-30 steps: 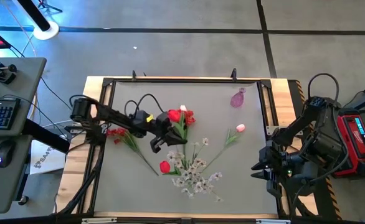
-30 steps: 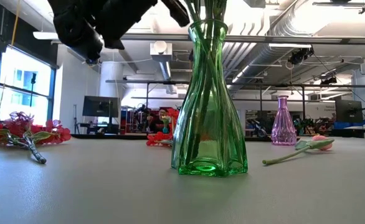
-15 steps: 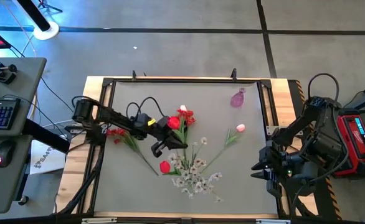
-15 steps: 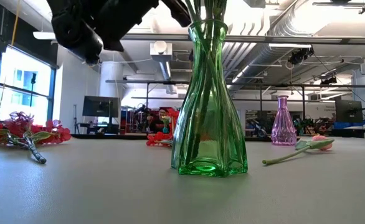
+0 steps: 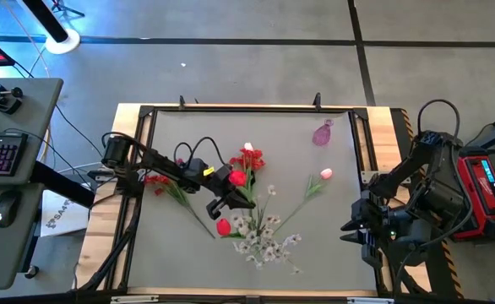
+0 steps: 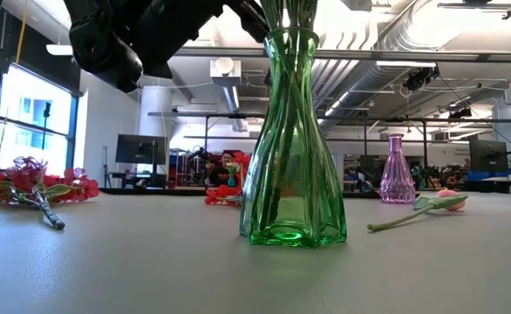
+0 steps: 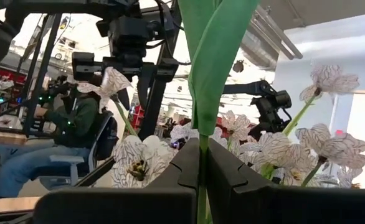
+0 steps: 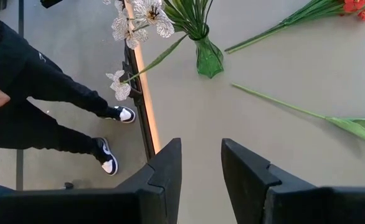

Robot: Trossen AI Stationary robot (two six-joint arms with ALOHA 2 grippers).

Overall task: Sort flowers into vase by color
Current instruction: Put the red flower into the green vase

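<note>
The worktop [image 5: 315, 245] fills the middle of the high view, and over the last second the left arm has slid a little toward the lower right of that frame, carrying a red tulip [image 5: 237, 178] with it. The left gripper [image 5: 241, 201] now sits just above the green vase [image 6: 292, 139], which stands at centre frame in the low view with several green stems already inside and white blossoms [image 5: 264, 241] spreading from it toward the lower centre of the high view. Its jaws are clamped on the tulip's thin stem [image 7: 201, 180], seen pinched between the dark fingers in the left wrist view. By my reading, the stem is being lined up over the vase mouth, so one more red flower is close to being placed but is not yet released. The right gripper [image 8: 201, 174] waits at the right edge, jaws partly apart and holding nothing. Still lying loose are a red blossom cluster [image 5: 158, 180] at centre left, a pink tulip [image 5: 325, 174] right of centre, and another red cluster at upper centre. A small purple vase [image 5: 323, 133] stands in the upper right.
</note>
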